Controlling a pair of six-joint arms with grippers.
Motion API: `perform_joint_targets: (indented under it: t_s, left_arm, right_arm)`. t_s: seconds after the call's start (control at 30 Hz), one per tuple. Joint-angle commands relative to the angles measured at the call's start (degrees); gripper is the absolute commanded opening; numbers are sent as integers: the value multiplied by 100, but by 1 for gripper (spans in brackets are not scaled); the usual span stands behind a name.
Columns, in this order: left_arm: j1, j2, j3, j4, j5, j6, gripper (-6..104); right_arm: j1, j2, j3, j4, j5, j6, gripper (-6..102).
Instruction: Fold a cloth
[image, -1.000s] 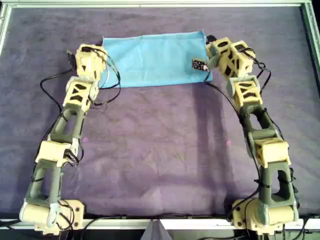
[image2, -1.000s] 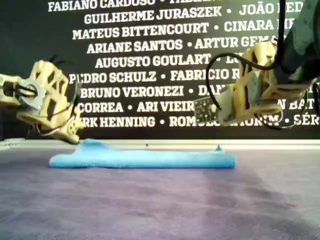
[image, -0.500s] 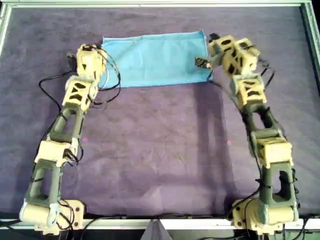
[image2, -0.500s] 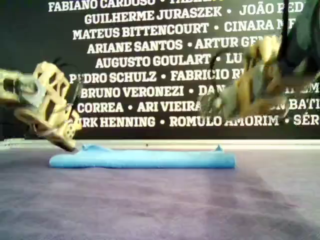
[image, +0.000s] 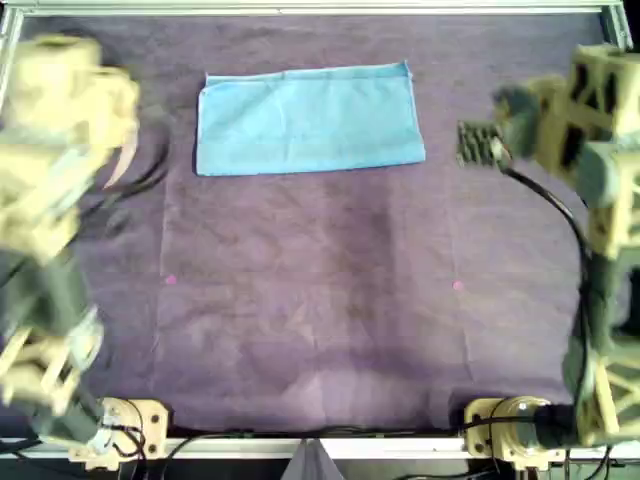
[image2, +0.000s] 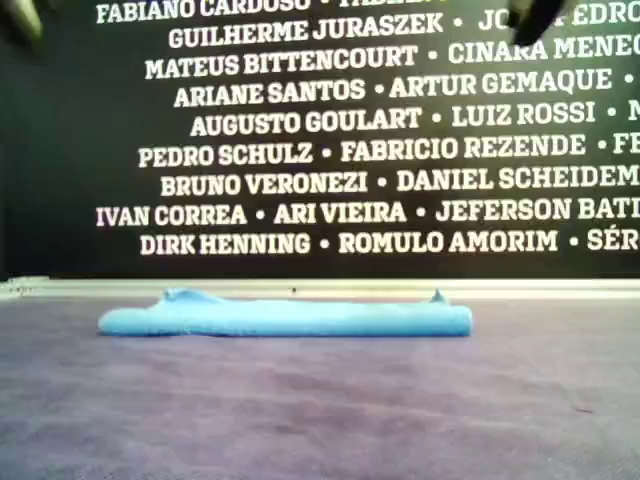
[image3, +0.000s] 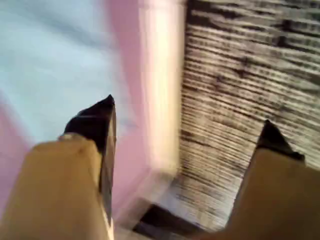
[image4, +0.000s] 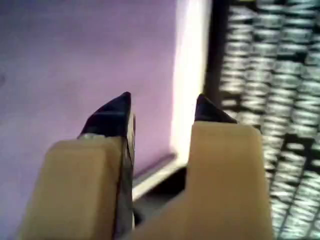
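- Looking down from overhead, the cloth (image: 310, 119) lies folded into a flat rectangle on the purple desk (image: 320, 300), toward the far edge; two blurred arms stand raised at either side, well apart from it.
- Exterior view: white names read "BRUNO VERONEZI" and "DANIEL SCHEIDEM" on the black wall (image2: 330, 130) behind the cloth.
- Left wrist view: left gripper (image3: 187, 120) spread wide, empty.
- Right wrist view: right gripper (image4: 162, 106) parted, empty.
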Motion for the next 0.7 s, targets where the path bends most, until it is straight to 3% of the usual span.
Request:
perform_joint_targets:
  t_s: [0.0,0.13,0.4,0.5,0.67]
  left_arm:
    - [62,1749,571,158,-35,-316,98]
    - [123,3639,2997,114,-35,-519,98]
    - [44,6592,6486,-439,70,-431,99]
    - [53,6829,7567,-1274,62,-431,99]
    - [123,6855,9905,-3647,-18,-431,99]
  right_arm:
    - [9,782,-35,536,44,26,50]
    - [-35,1978,325,589,-35,26,49]
    - [-44,4887,3059,413,53,-88,50]
    - [-44,5063,4289,-334,53,-88,50]
    - [-62,5168,6416,-2988,53,-88,50]
